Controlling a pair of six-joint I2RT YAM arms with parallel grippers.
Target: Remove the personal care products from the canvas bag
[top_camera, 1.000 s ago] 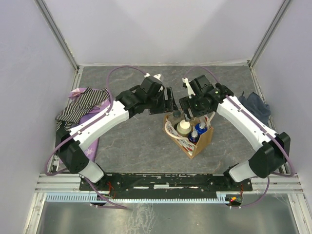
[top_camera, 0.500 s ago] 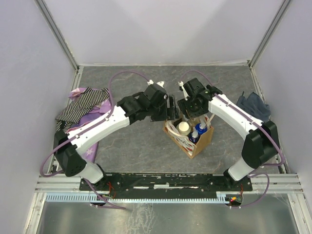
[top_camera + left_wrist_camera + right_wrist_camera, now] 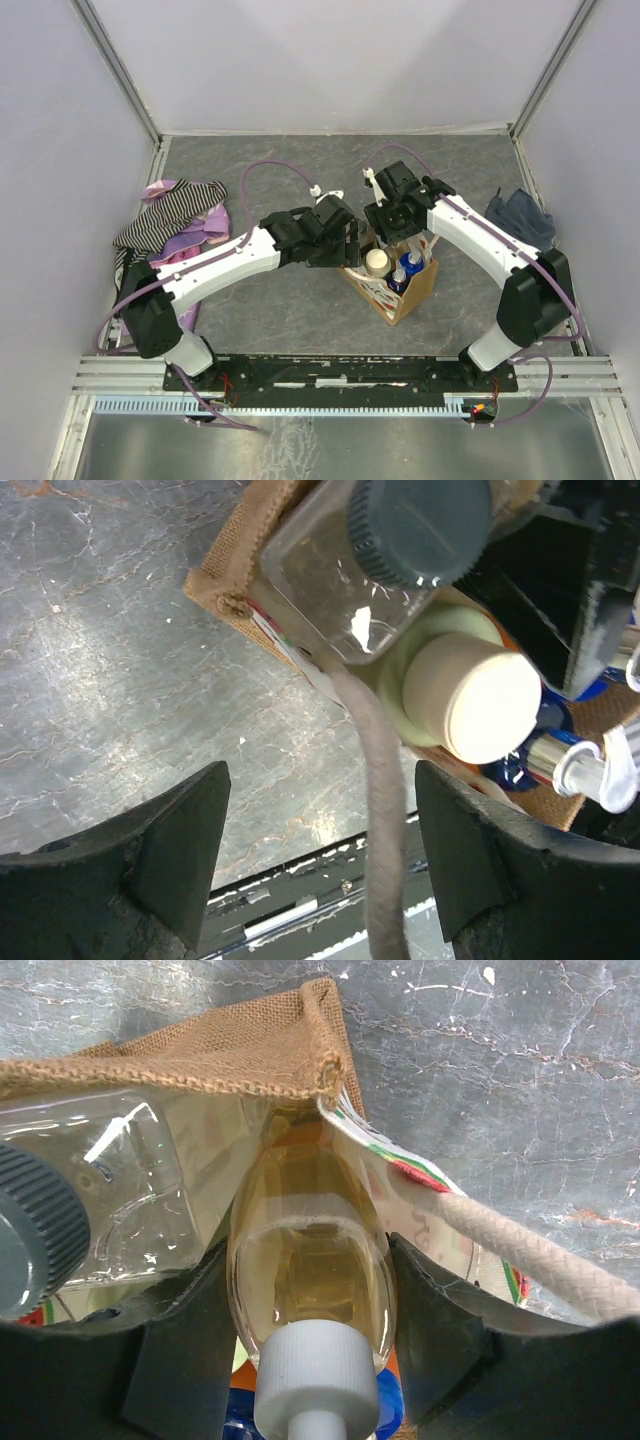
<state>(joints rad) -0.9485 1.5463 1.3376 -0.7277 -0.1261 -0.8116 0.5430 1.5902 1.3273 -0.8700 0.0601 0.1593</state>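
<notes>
The tan canvas bag (image 3: pixel 412 296) stands upright at mid-table with bottles inside. My right gripper (image 3: pixel 396 226) is over its far side and shut on the amber bottle with the white cap (image 3: pixel 308 1260), whose lower end is still inside the bag (image 3: pixel 220 1060). The clear square bottle with the dark cap (image 3: pixel 110 1200) lies against it. My left gripper (image 3: pixel 350 240) is open at the bag's left rim. In the left wrist view the cream handle (image 3: pixel 385 810) hangs between its fingers (image 3: pixel 180 850), below the clear bottle (image 3: pixel 340 590), the cream bottle (image 3: pixel 470 695) and a blue bottle with a white nozzle (image 3: pixel 600 770).
Striped and purple clothes (image 3: pixel 170 218) lie at the left edge. A blue-grey cloth (image 3: pixel 520 215) lies at the right edge. The black base rail (image 3: pixel 340 372) runs along the near edge, and walls close in three sides.
My left gripper has moved right and nearer, up to the bag's left rim. My right gripper shifted slightly left over the bag a second ago and has held there since.
</notes>
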